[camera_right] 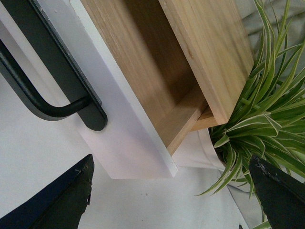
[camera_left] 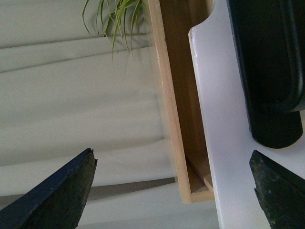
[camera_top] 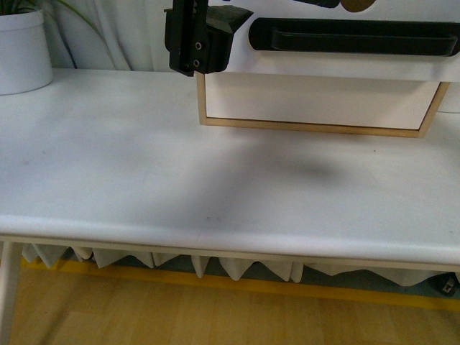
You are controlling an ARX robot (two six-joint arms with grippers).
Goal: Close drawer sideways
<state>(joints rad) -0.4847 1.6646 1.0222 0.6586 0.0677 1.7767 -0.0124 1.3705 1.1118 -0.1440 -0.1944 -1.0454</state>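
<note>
Jutting open at the back of the table (camera_top: 144, 180), the white drawer (camera_top: 345, 66) with a long black handle (camera_top: 359, 36) shows a wooden inside; a pot (camera_top: 21, 54) holds a plant (camera_top: 16, 6). Left gripper (camera_left: 171, 153) and right gripper (camera_right: 171, 159) gape apart.

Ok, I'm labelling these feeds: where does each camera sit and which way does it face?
Front view: on the body, facing over the table at the drawer; left gripper shows at top.
Left wrist view: on that wrist, looking past its open fingers at one drawer end.
Right wrist view: on that wrist, past its open fingers at the other end and a plant.
Shared: all three show the black handle.
</note>
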